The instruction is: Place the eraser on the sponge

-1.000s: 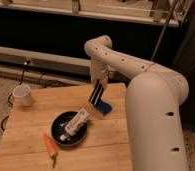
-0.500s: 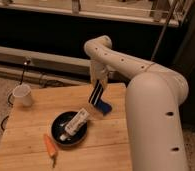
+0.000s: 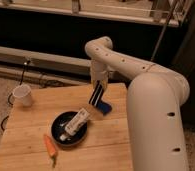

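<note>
The eraser (image 3: 96, 96) stays clenched in the tool (image 3: 97, 86), unmoved, close over the sponge (image 3: 105, 108).

Wooden worktop (image 3: 26, 130) in front of me, and there's a white cup (image 3: 22, 94) at its far left corner. Round black pan (image 3: 60, 122) near the middle, with a white tube (image 3: 77, 122) lying slantwise across it. An orange carrot (image 3: 51, 146) lies just beside the pan, toward the front edge.
</note>
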You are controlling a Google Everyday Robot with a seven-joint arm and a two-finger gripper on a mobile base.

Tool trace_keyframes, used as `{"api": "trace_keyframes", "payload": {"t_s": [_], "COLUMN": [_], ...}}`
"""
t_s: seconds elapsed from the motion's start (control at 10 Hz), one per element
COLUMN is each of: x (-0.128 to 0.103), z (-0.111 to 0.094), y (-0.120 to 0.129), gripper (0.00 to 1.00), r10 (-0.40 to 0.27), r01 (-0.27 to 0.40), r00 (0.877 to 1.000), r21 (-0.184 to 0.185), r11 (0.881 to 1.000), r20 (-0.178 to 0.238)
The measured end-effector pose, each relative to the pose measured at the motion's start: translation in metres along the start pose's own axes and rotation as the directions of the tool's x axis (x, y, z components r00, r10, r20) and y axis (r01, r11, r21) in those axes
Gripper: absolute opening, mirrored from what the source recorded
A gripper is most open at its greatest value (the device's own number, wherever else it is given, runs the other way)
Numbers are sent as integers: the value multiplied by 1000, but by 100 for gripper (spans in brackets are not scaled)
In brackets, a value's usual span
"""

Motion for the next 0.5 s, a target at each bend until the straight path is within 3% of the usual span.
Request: {"api": "trace_keyframes", "payload": {"t_s": [0.5], "x": [-7], "z": [29], "y": [10], "gripper": [0], "r10": [29], "r01": [-31], "r00": [997], "r21": [30], "r11": [999], "r20": [77]}}
